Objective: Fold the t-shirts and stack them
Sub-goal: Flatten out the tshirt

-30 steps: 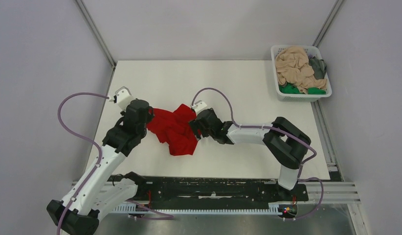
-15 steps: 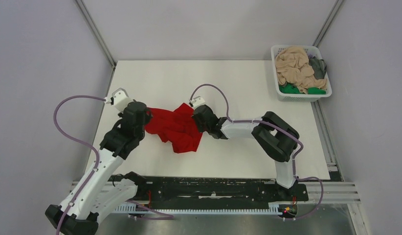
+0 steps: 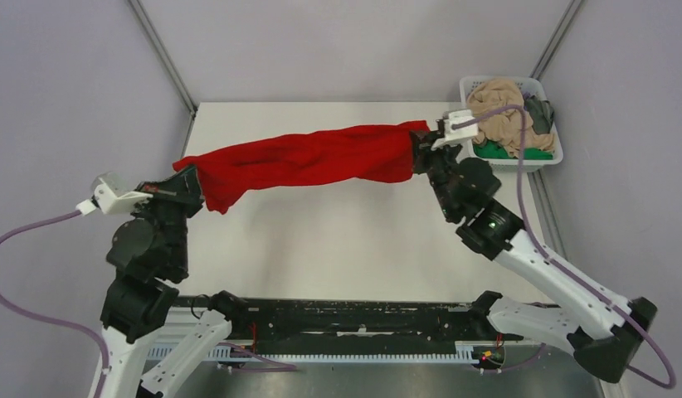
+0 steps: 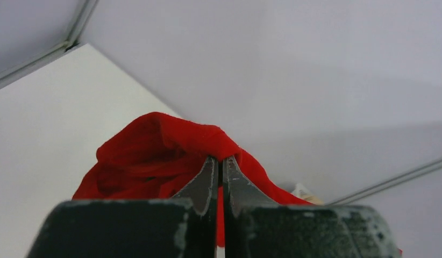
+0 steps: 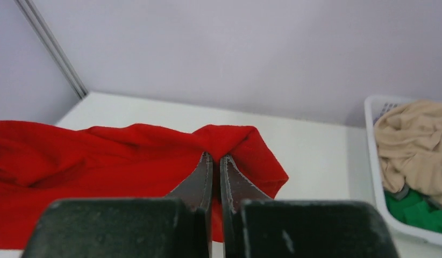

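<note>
The red t-shirt point(image 3: 309, 159), soft and creased, is bunched into a long rope-like band strung across the white worktop point(image 3: 346, 240). The left tool point(image 4: 219, 162) pinches one end and the right tool point(image 5: 215, 159) the other. At the far right corner, a white slotted basket point(image 3: 504, 165) holds a crumpled peach-beige shirt point(image 3: 497, 112), a dark grey shirt point(image 3: 542, 112) and a green shirt point(image 3: 490, 150).

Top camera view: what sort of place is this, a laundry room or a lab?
Probably a robot lab test cell, not a home: a white table boxed in by plain grey walls and metal posts, two arms bolted to a rail at its near edge, and a basket of shirts.
</note>
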